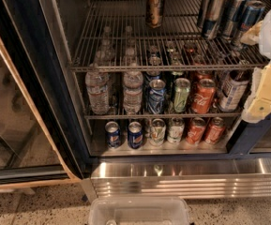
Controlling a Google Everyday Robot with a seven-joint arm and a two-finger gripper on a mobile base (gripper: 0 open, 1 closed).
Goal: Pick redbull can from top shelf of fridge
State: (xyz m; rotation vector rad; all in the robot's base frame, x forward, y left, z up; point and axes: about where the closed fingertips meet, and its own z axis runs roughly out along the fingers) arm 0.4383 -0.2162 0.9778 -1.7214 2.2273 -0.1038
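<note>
The fridge [36, 93] stands open, with a dark blue frame and a ribbed steel base [186, 179]. Its top shelf [121, 41] is a grey wire rack. At the shelf's right end stand several slim silver-and-blue cans. The bluest of them, the redbull can [249, 17], is the one furthest right. A brown-gold can [154, 6] stands alone near the shelf's middle back. My gripper [262, 71], cream and white, reaches in from the right edge of the view, just right of the redbull can and level with the shelf's front rail. It hides the shelf's right corner.
The middle shelf holds water bottles [97, 90] and mixed cans, among them a red Coke can [203, 96]. The bottom shelf holds Pepsi cans [112, 134] and other cans. The glass door [8, 125] is swung open at left. A clear plastic bin [139, 211] sits on the floor in front.
</note>
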